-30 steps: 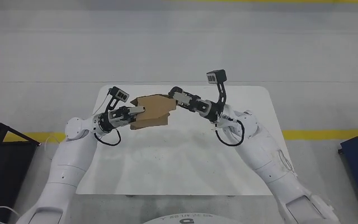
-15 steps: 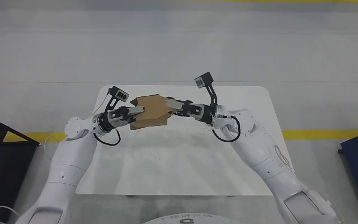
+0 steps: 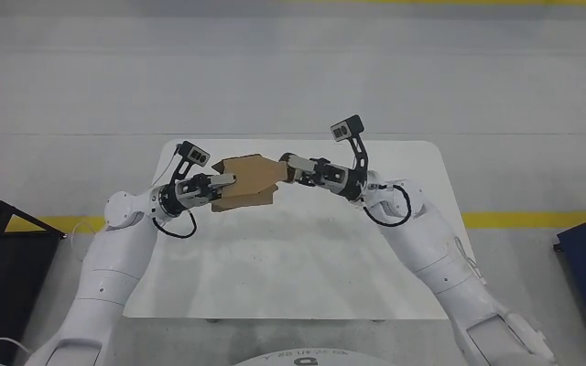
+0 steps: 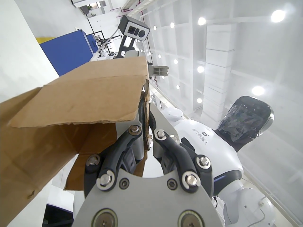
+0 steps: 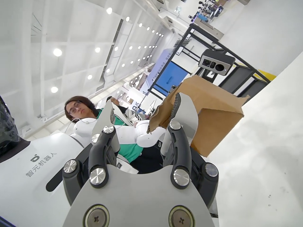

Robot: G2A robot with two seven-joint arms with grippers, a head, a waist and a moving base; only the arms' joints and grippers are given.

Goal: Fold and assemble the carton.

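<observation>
Right, the carton (image 3: pixel 247 180) is plain brown corrugated cardboard, only part formed. Two panels meet at a sharp folded corner, and loose flaps hang off at angles. In the top view it sits over the far left part of the white table (image 3: pixel 302 265), btwn the two arms. Can't tell whether its underside touches the tabletop or hangs just clear of it.

In the left wrist view, one broad flap folds over the open body like a lid, w/ a ragged, slightly frayed edge. The inside is darker in shade and a lower flap juts down beneath. The right wrist view shows the far end: a clean box corner facing the table, plus a torn, jagged flap edge sticking up toward the camera.

The left gripper (image 4: pixel 146 109) is clamped tight on the thin edge of a carton wall, w/ the cardboard pinched btwn both dark fingers.

The right gripper (image 5: pixel 144 109) is at the carton's opposite end, jaws spread wide, gripping nothing. The torn flap stands in the gap, close against one of its fingers (image 5: pixel 187 112), and the other finger is well clear of the cardboard.
</observation>
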